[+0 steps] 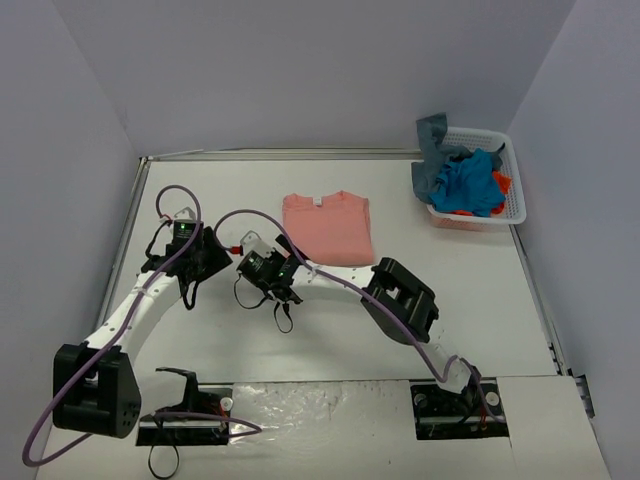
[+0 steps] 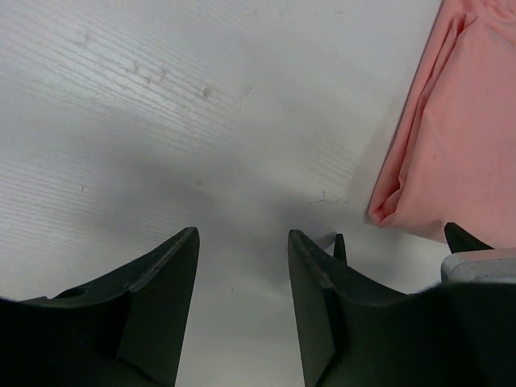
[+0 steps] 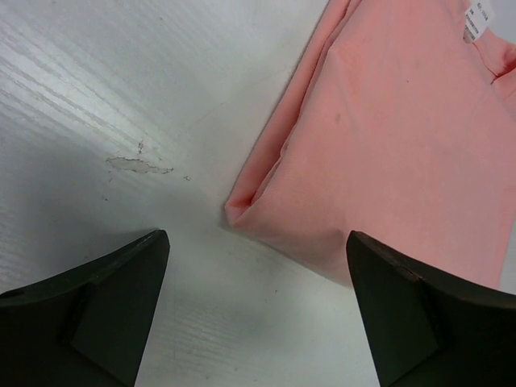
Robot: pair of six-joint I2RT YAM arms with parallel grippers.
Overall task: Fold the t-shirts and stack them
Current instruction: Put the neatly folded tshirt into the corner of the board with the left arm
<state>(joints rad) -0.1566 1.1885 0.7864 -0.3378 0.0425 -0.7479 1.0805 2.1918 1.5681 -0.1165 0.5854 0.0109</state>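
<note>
Neck tag: we see a small white neck tag (image 3: 476, 22) at the collar of the salmon-pink t-shirt (image 3: 403, 137), its print too small to read.
Other writing: we can read none.

Left of the salmon-pink t-shirt (image 1: 328, 226) you have a bit of table (image 1: 240, 185), then the left gripper, then the edge rail (image 1: 122, 230). Off the shirt's near-left corner it gets crowded: the left gripper (image 2: 242, 266) and right gripper (image 3: 258, 274) sit close side by side, jaws apart, with nothing between them. Along the shirt's near side the right arm (image 1: 400, 297) lies across your path. Right of the shirt you get an open strip, then the white basket (image 1: 516, 195) heaped with other t-shirts (image 1: 470, 185). Beyond the shirt, only a narrow band runs before the back wall (image 1: 300, 80).
</note>
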